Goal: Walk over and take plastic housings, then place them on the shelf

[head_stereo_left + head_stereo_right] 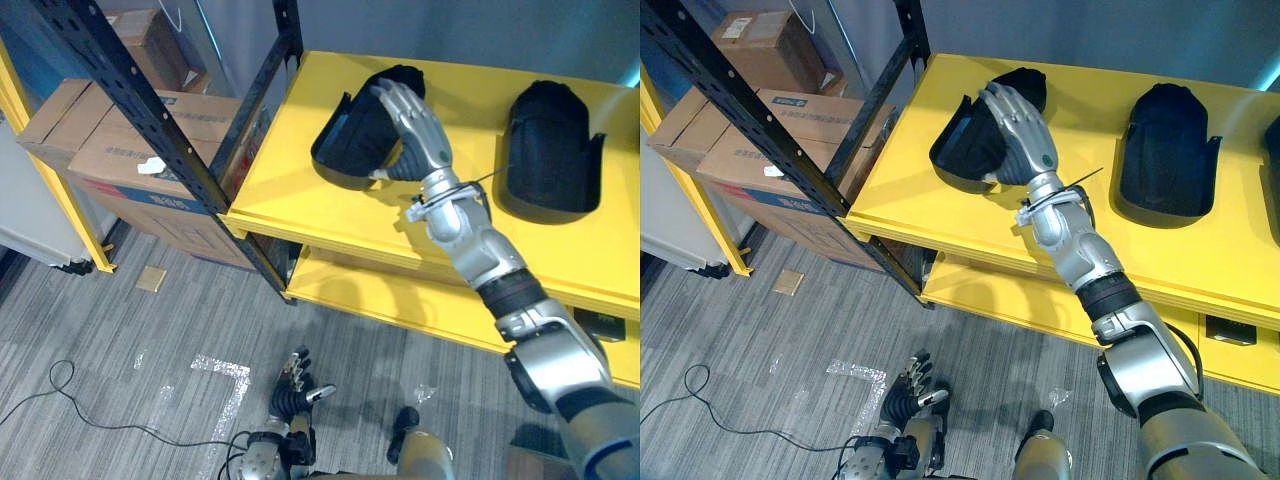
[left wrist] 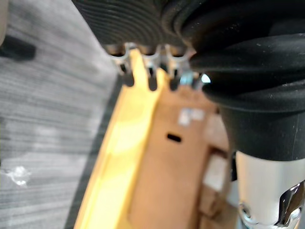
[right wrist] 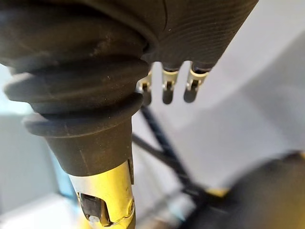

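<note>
I see 3 black housings on the yellow shelf (image 1: 300, 190) — my right hand (image 1: 415, 125) lies across the left housing (image 1: 345, 138), fingers nearly straight, together; the other housings sit apart. Left hand (image 1: 293, 390) hangs low — fingers relaxed.

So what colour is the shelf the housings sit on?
The shelf is bright yellow, clearest in the left eye view.

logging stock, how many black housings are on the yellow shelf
3 housings: one near the shelf's left end under the right hand, one further right. The third is cut off beyond it.
</note>
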